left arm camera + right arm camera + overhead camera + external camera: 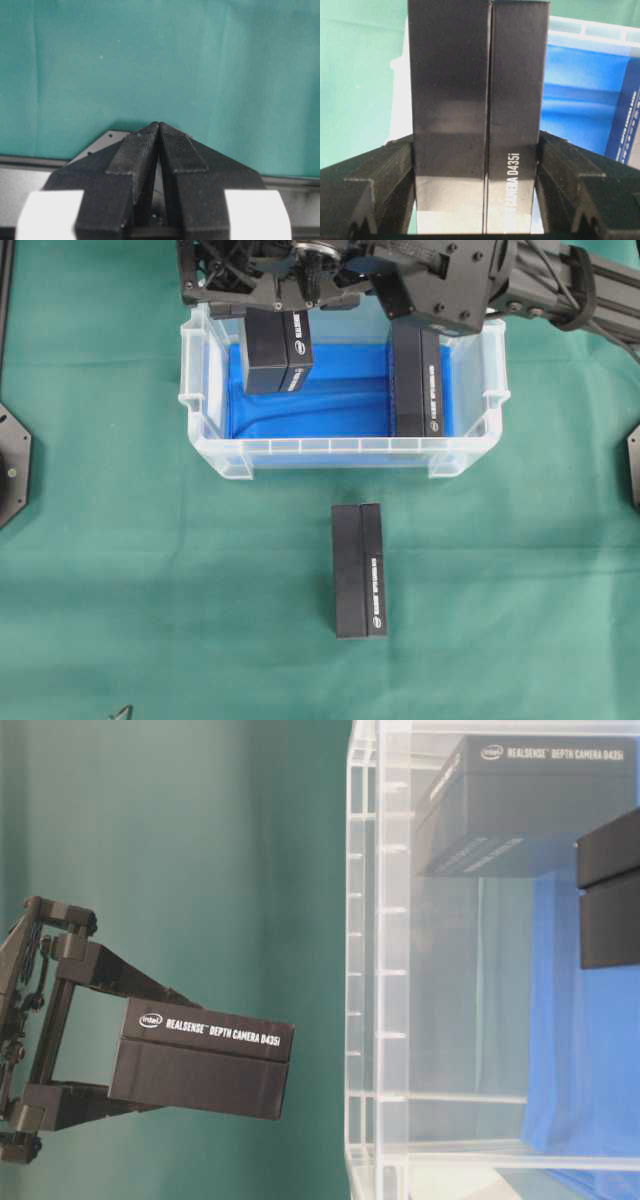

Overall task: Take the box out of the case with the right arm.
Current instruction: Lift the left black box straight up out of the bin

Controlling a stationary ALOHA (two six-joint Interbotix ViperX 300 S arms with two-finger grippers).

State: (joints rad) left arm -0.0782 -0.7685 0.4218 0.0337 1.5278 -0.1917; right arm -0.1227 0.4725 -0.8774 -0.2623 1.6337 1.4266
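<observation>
A black box (277,352) is clamped between the jaws of the right gripper (290,300) above the case (340,454) at upper centre and is best kept level until carried clear of the rim, while the left gripper (159,131) is seen clenched empty.

The case (344,453) sits at the far middle of the green cloth (160,580), its clear walls and rim closing it on every side, so the only way in is from above. The right gripper (290,302), clamped on a black box (277,351), hangs over the case's left part and blocks the approach there. A second black box (419,383) stands along the right wall, leaving open blue floor between the two. On the cloth in front of the case lies a third black box (359,570), with open cloth on both sides of it.
</observation>
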